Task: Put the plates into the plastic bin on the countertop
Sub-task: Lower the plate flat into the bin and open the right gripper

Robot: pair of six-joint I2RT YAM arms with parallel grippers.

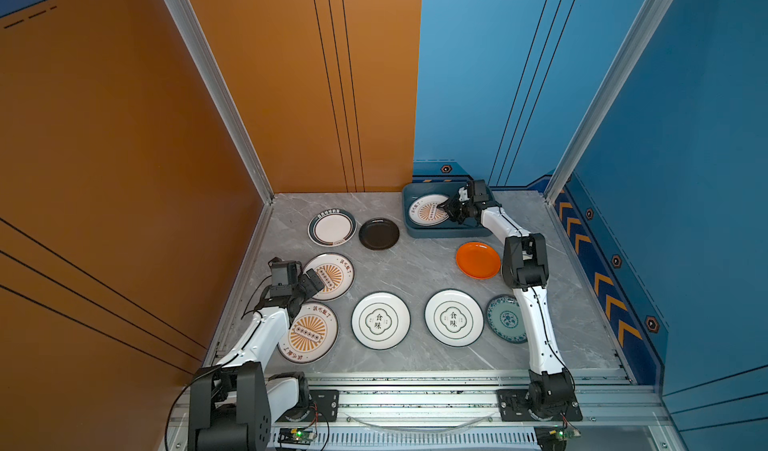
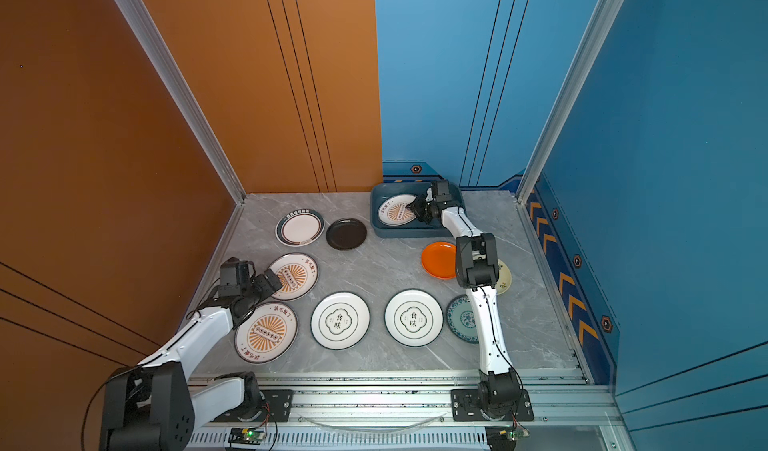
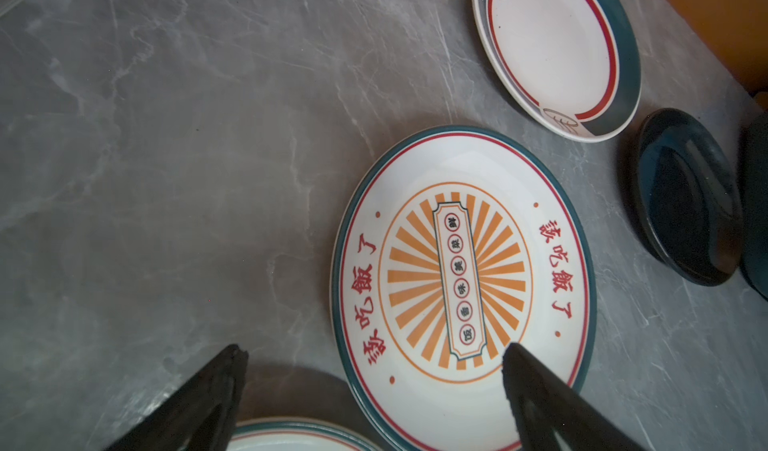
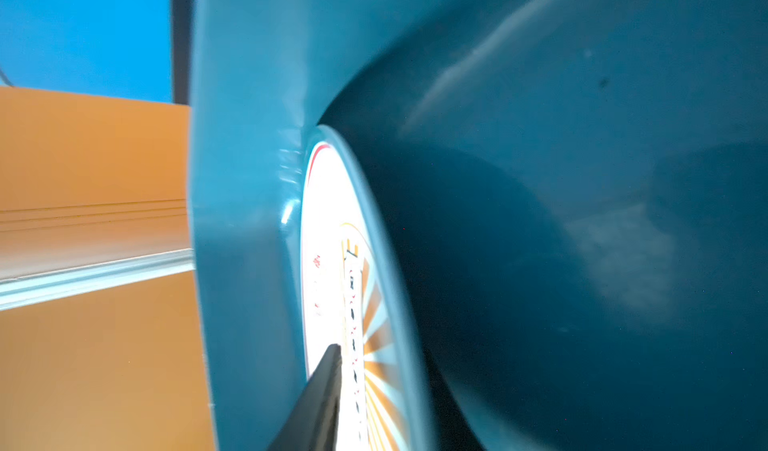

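Note:
The plastic bin (image 1: pixel 440 233) stands at the back right of the countertop (image 1: pixel 419 268). A sunburst plate (image 1: pixel 426 211) leans inside it. My right gripper (image 1: pixel 445 209) straddles that plate's near rim. In the right wrist view one finger (image 4: pixel 328 382) lies against the plate's face (image 4: pixel 324 287) and the other finger is hidden. My left gripper (image 1: pixel 308 294) is open and empty, hanging low over the rim of another sunburst plate (image 3: pixel 461 262) at the left. A third sunburst plate (image 1: pixel 309 336) lies nearer the front.
Also on the countertop are a dark-rimmed white plate (image 1: pixel 331 228), a black plate (image 1: pixel 378 233), an orange plate (image 1: pixel 478 260), two green-emblem plates (image 1: pixel 380 321) (image 1: pixel 454 318) and a teal floral plate (image 1: pixel 503 318). A cream plate (image 2: pixel 504 276) is half hidden behind the right arm.

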